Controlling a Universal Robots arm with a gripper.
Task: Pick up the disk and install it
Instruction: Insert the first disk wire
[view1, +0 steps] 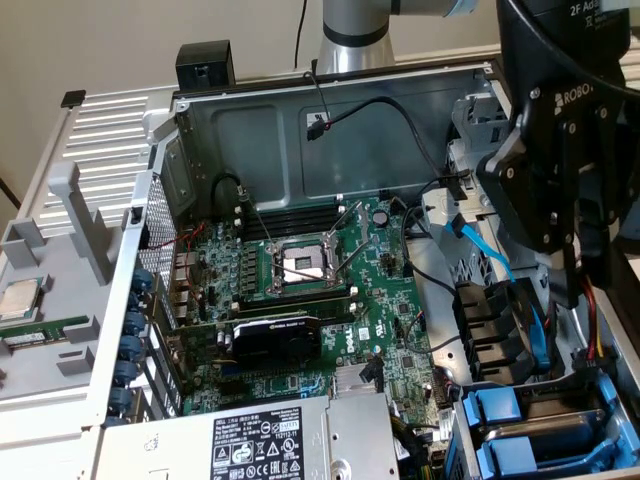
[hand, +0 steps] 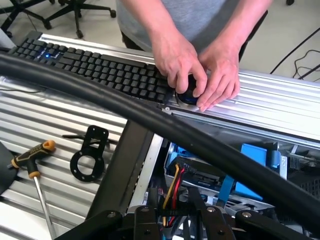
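A ribbed aluminium bench (view1: 100, 140) carries an open computer case (view1: 300, 130), with the motherboard (view1: 300, 290) at centre. At two o'clock hangs the gripper (view1: 560, 215); I cannot tell its grip. The blue-framed disk (view1: 497, 408) sits at five o'clock in the drive bay.

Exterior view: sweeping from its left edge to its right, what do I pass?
Loose CPU chip → black box on the case rim → empty CPU socket on the motherboard → claw.
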